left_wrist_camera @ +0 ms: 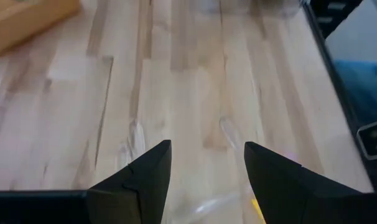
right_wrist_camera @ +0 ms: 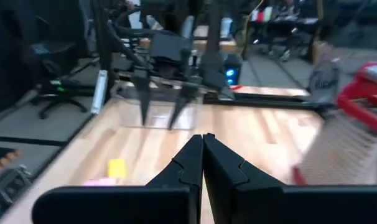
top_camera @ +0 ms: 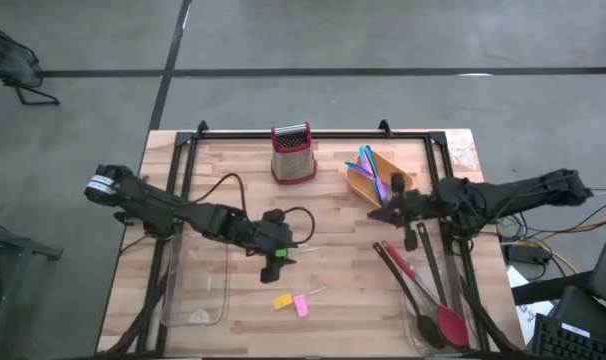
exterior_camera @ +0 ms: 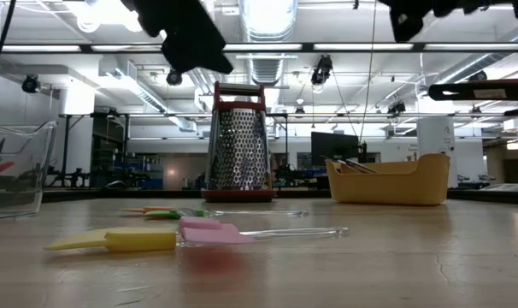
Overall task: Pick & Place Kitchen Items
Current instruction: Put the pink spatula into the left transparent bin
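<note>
The left gripper (top_camera: 274, 252) hangs over the middle of the table (top_camera: 333, 300), fingers apart and empty. The right gripper (top_camera: 391, 210) is raised just beside the orange bowl (top_camera: 360, 183) at the far right, its fingers pressed together on nothing visible.

Location of items: a yellow piece (top_camera: 282, 300) and a pink piece (top_camera: 301, 307) lie touching at the near centre, each appearing to carry a thin clear handle. A small green piece (top_camera: 280, 252) lies under the left gripper. The blue stick (top_camera: 366, 162), a purple one and a green one stand in the bowl. Two black spoons (top_camera: 408, 290) and the red-headed spoon (top_camera: 449, 322) lie together at the near right, handles pointing far-left.

Count, from above: one yellow, one pink and one green piece; the level view also hints at an orange piece beside the green. Three sticks at least; the bundle is too tight to be sure. Two black spoons, one red-headed. One grater (top_camera: 293, 153) and two clear tubs (top_camera: 195, 300), near left and near right.

Handling, in my judgement: the small pieces are light, flat and low to the wood, likely to skid; they are best pinched across the coloured block rather than the slim handle. The spoons look stiff and smooth and should be taken mid-handle, where they would balance.
</note>
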### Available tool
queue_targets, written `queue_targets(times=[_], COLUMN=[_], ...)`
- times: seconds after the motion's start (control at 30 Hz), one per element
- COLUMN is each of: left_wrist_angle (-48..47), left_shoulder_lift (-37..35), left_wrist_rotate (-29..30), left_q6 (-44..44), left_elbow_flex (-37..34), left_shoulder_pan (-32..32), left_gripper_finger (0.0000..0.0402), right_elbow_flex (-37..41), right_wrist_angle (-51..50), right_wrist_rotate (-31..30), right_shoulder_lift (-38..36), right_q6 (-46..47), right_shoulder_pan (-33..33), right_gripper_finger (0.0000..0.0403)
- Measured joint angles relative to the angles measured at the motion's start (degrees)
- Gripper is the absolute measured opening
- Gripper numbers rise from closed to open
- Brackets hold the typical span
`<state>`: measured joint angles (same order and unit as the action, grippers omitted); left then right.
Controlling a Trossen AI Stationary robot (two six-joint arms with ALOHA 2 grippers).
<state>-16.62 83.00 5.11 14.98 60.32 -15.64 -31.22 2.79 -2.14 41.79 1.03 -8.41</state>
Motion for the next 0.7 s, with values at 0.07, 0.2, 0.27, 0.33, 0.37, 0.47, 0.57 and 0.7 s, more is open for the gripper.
queue_targets(times=[0.07,0.2,0.27,0.33,0.37,0.47,0.57,0.7], left_wrist_angle=[0.21,1.93,3.66,6.01,6.73,7.80,9.69,10.01], left_shoulder_lift=[0.00,0.75,1.42,2.44,3.21,5.82,8.13,10.67], left_wrist_rotate=[-0.48,-2.57,-2.83,-3.51,-4.18,-4.58,-4.66,-4.70], left_q6=[0.11,-0.81,-3.91,-6.27,-7.06,-12.49,-17.10,-17.89], left_elbow_flex=[-1.51,-4.83,-6.64,-7.63,-7.86,-7.90,-7.32,-6.02], left_shoulder_pan=[0.00,-0.72,-1.72,-2.57,-2.90,-4.23,-5.20,-5.20], left_gripper_finger=[0.0209,0.0209,0.0207,0.0204,0.0203,0.0200,0.0196,0.0188], right_elbow_flex=[3.00,8.47,10.03,11.88,12.76,15.00,16.67,18.33], right_wrist_angle=[1.78,4.50,2.99,2.26,2.22,2.12,1.69,0.74], right_wrist_rotate=[-1.40,-3.42,0.46,4.54,5.65,6.43,6.78,6.74], right_shoulder_lift=[-3.92,-11.68,-15.44,-19.01,-20.71,-25.07,-28.77,-32.55], right_q6=[-0.49,-1.86,-4.90,-4.21,-2.89,-1.43,-2.75,-1.74], right_shoulder_pan=[0.87,1.65,1.79,1.84,1.85,1.89,1.87,1.85], right_gripper_finger=[0.0008,0.0008,0.0008,0.0008,0.0008,0.0008,0.0008,0.0008])
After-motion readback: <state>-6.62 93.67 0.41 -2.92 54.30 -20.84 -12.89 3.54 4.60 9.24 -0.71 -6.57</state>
